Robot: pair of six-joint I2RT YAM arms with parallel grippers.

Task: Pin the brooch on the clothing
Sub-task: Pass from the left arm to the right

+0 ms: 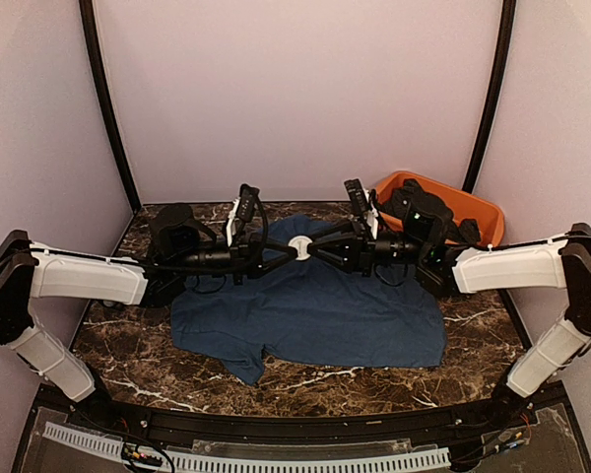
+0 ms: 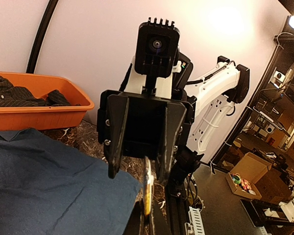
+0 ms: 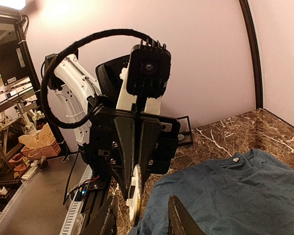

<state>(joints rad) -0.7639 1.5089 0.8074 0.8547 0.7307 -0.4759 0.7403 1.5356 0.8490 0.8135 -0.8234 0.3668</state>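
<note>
jaws of left gripper point(image 3: 135, 184) pinched white brooch point(image 1: 299, 243); right gripper point(image 2: 138, 176) spread beside it, above navy t-shirt point(image 1: 315, 315). risk: off-centre right grip cd twist brooch loose.

Top camera looks down across the table point(image 1: 374, 370) from its near edge; wrist cameras face each other closely, sharing the T-shirt point(image 1: 315, 305).

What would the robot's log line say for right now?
left gripper: shut on brooch | right gripper: open, facing brooch | T-shirt: spread out under both grippers | brooch: not yet pinned
</note>
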